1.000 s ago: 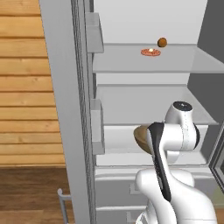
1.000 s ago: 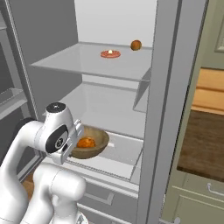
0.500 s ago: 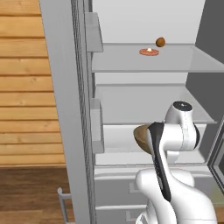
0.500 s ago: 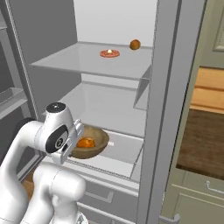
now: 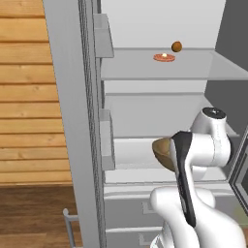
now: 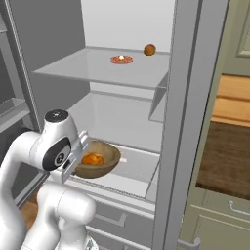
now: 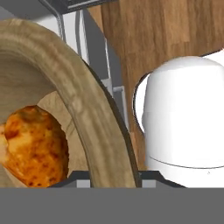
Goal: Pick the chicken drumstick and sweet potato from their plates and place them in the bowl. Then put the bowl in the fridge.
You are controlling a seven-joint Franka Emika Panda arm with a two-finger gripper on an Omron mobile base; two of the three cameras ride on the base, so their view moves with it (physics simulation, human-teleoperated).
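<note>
Flat, even rendered light, sharp throughout

No glare or blur; the fridge [image 6: 122,105] interior reads bright white, with soft shade under its shelves, and the bowl [image 7: 94,127] wall, close at the jaws, shows coarse, slightly stretched texture.

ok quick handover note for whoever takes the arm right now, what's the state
Gripper: shut on the rim of the deep tan-brown wooden bowl.
Bowl: at the open grey metallic fridge; resting on a shelf or held in the air, cannot tell.
Glossy orange-brown chicken drumstick: in the bowl. Sweet potato: not made out.
Upper shelf: a small red dish and a brown ball.
Left: set down if still held, release, withdraw.
</note>
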